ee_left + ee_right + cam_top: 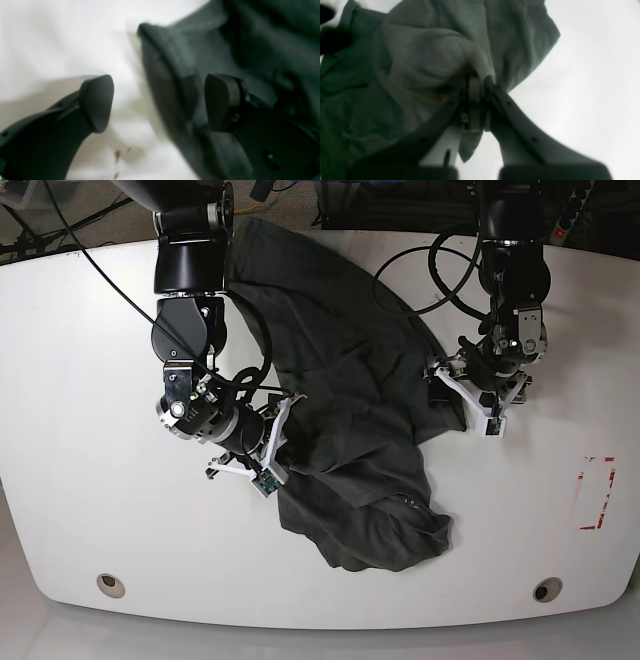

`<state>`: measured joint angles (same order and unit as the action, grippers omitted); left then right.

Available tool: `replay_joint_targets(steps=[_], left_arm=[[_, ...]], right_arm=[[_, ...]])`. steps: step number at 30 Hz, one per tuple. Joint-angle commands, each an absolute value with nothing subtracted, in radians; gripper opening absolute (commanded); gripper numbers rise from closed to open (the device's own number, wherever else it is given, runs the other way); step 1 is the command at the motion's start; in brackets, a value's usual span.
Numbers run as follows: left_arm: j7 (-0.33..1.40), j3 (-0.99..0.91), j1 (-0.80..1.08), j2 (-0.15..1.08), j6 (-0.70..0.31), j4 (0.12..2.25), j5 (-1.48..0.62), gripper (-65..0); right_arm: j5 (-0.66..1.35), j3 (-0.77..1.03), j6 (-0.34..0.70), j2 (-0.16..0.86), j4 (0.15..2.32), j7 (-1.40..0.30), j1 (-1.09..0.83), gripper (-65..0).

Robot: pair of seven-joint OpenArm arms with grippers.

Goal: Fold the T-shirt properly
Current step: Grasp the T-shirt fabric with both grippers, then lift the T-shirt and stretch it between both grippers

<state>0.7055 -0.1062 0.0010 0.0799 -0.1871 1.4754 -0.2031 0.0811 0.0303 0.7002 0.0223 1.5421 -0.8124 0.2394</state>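
Note:
The dark charcoal T-shirt lies crumpled across the middle of the white table, running from the back down to a bunched lump near the front. My right gripper is at the shirt's left edge, shut on a fold of the fabric; in the right wrist view its closed fingers pinch the cloth. My left gripper is open at the shirt's right edge. In the left wrist view its two fingers stand wide apart, with a folded edge of the shirt between them.
A red outlined mark is on the table at the right. Two round holes sit near the front corners. Black cables loop over the shirt at the back. The table's front edge curves close below the shirt.

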Motion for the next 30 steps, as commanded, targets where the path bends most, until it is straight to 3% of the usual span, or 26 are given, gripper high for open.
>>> replay_joint_targets(steps=[1,6,8,9,12,14,19,30], left_arm=[[0.705,-0.102,-0.010,0.079,-0.194,1.472,-0.214,-11.5],[0.704,-0.036,-0.035,0.079,-0.194,1.423,-0.214,-13.1],[0.704,-0.030,-0.038,0.079,-0.194,1.380,-0.214,-20.3],[0.702,-0.030,-0.042,0.079,-0.194,1.362,-0.214,-25.6],[0.702,-0.028,-0.076,0.079,-0.193,1.288,-0.213,-52.4],[0.702,-0.028,-0.084,0.079,-0.193,1.265,-0.209,-64.0],[0.705,-0.030,-0.079,0.084,-0.193,1.308,-0.213,-64.0],[0.880,-0.071,-0.061,0.128,-0.193,1.679,-0.214,-64.2]], right_arm=[[0.091,0.031,0.698,0.031,1.586,-0.788,0.251,-65.0],[0.091,0.031,0.698,0.033,1.596,-0.788,0.237,-65.0],[0.091,0.033,0.698,0.033,1.598,-0.788,0.236,-65.0],[0.091,0.033,0.698,0.033,1.598,-0.788,0.236,-65.0],[0.101,0.079,0.698,0.035,1.598,-0.788,0.234,-65.0],[0.101,0.101,0.698,0.035,1.598,-0.788,0.234,-65.0],[0.101,0.145,0.698,0.035,1.604,-0.788,0.239,-65.0],[0.101,0.214,0.698,0.110,1.633,-0.819,0.358,-65.0]])
